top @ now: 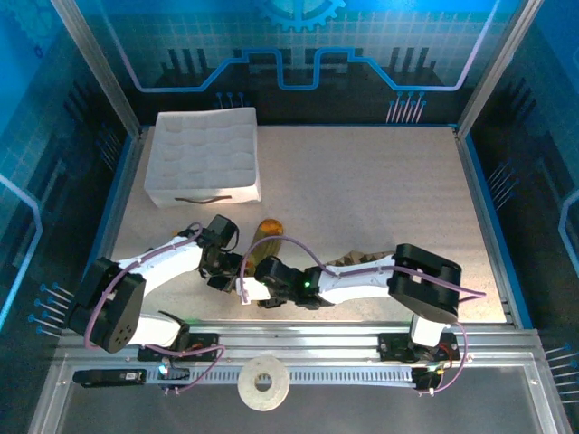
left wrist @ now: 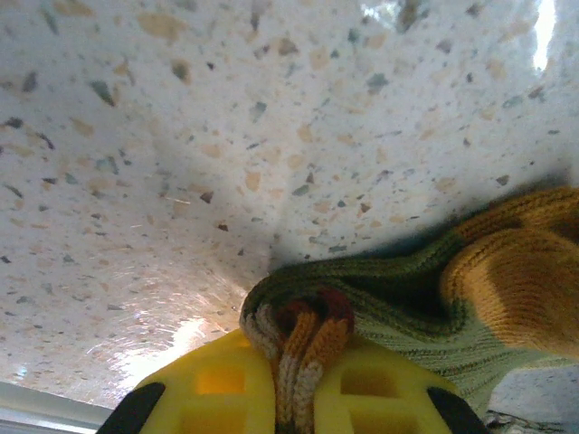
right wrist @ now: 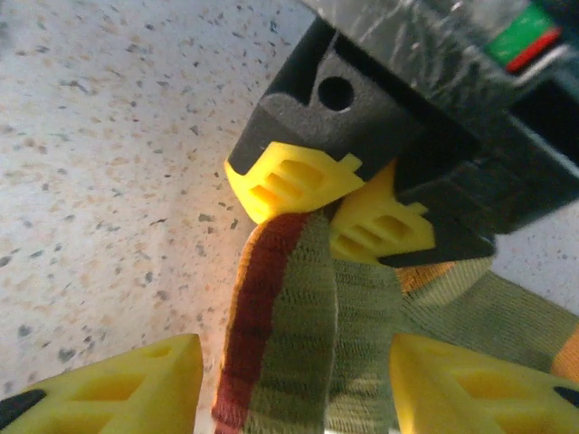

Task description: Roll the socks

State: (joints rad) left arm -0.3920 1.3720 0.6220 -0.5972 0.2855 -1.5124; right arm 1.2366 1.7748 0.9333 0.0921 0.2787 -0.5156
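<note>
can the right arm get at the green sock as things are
Probably yes: the right pincer is open, with the cuff of the green sock between its fingers. The left pincer, shut on that cuff just ahead, leaves room.

Table: pale speckled stone-look surface, mostly bare across its right half and far edge.
Foam tray: white, dimpled in a grid, sitting at the table's far left corner.
Tape roll: white ring, lying flat on the metal rail along the near edge.
Walls: blue panels with circuit graphics.
</note>
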